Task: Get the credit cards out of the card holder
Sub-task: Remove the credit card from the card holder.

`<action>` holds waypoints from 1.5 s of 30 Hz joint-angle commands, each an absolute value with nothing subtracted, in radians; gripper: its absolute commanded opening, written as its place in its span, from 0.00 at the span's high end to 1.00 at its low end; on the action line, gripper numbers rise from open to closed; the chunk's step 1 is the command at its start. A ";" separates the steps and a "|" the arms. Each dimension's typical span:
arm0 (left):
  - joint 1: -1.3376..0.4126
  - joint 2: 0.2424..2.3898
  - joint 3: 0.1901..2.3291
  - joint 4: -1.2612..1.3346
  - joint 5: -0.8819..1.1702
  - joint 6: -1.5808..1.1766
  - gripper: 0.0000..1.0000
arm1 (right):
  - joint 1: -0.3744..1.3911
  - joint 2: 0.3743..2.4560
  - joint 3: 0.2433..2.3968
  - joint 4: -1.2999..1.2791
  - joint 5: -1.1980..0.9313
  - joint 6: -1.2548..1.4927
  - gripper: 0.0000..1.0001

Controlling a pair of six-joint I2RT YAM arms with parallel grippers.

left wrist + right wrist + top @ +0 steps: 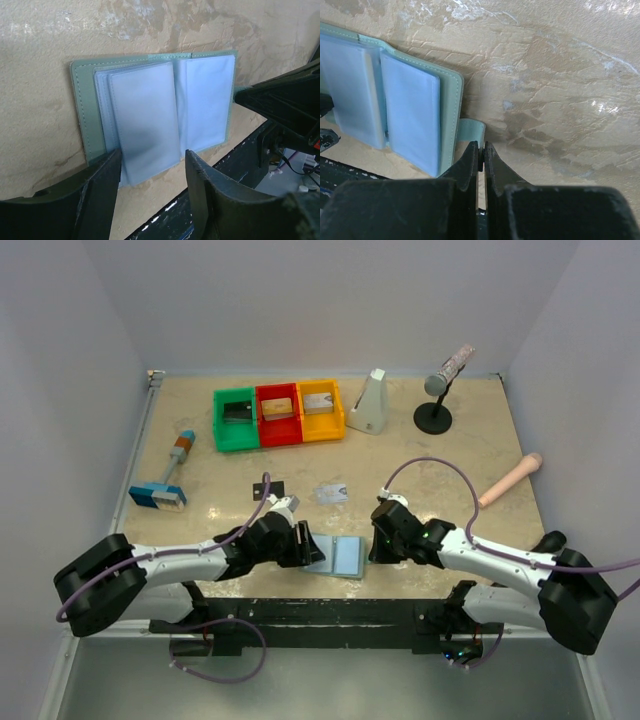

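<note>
The card holder (345, 556) lies open on the table near the front edge, its pale blue pockets facing up. A black card (272, 489) and a silver-grey card (331, 493) lie on the table just beyond it. I see no orange-gold card. My left gripper (308, 545) is open at the holder's left side. In the left wrist view the gripper (153, 151) straddles the near edge of the pocket pages (145, 120). My right gripper (374, 543) is shut. In the right wrist view its tips (481, 144) sit at the snap tab (471, 131).
Green (235, 421), red (278, 414) and yellow (320, 410) bins stand in a row at the back, each with something inside. A blue-headed brush (165, 480) lies at the left. A white wedge (368, 400), a microphone stand (436, 405) and a pale handle (508, 481) are on the right.
</note>
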State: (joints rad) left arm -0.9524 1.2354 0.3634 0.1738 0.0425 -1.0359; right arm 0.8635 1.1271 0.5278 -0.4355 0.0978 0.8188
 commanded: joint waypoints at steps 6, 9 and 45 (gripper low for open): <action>-0.966 1.279 0.425 0.284 0.133 -1.006 0.42 | 0.862 1.150 0.538 -0.399 0.075 0.833 1.00; -0.973 1.293 0.448 0.284 0.144 -0.999 0.43 | 0.862 1.152 0.541 -0.399 0.075 0.836 1.00; -1.042 1.405 0.670 0.235 0.181 -0.917 0.43 | 0.862 0.772 0.463 -0.608 0.167 0.878 0.60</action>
State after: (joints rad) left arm -1.0439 1.4734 0.6495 0.2298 0.2050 -0.9485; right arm 0.8627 0.8627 0.4808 -0.5552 0.1261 0.8658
